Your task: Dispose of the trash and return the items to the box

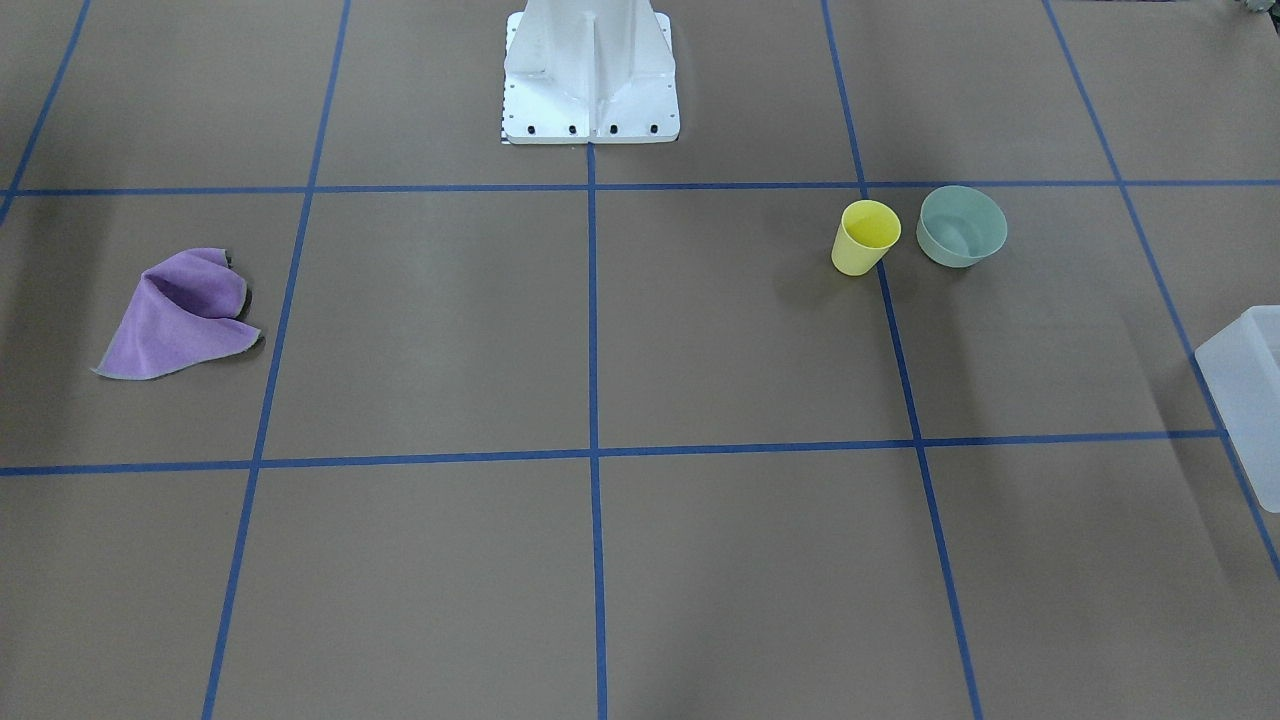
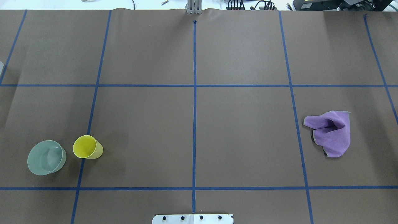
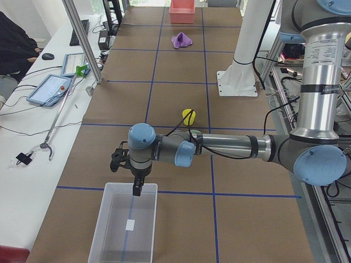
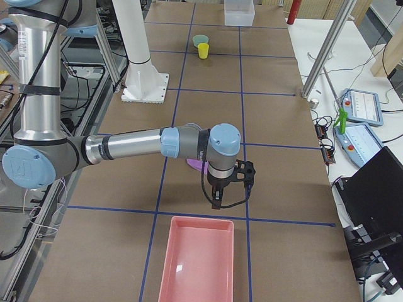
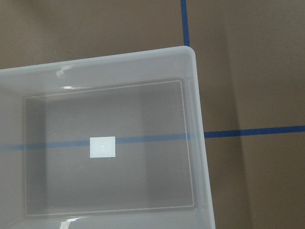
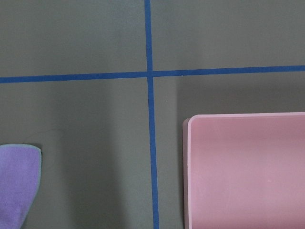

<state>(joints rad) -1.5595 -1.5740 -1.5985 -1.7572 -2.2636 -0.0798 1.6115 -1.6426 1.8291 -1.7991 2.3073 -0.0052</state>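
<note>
The yellow cup [image 1: 866, 237] stands upright on the table beside the grey-green bowl [image 1: 962, 226]; both also show in the overhead view, cup [image 2: 88, 147] and bowl [image 2: 46, 157]. The frosted box [image 3: 98, 230] is empty and lies at the table's left end, and its rim shows in the left wrist view [image 5: 199, 143]. My left gripper [image 3: 136, 190] hangs over the box's near wall; I cannot tell whether it is open or shut. A crumpled purple cloth [image 2: 331, 132] lies on my right side. My right gripper [image 4: 215, 202] hovers between the cloth [image 4: 198, 165] and a pink tray [image 4: 198, 261]; its state is unclear too.
The white robot pedestal [image 1: 590, 80] stands at the table's middle back edge. The pink tray [image 6: 248, 171] is empty. Blue tape lines grid the brown table. Tablets and cables lie on side benches beyond the table's far edge [image 3: 52, 87].
</note>
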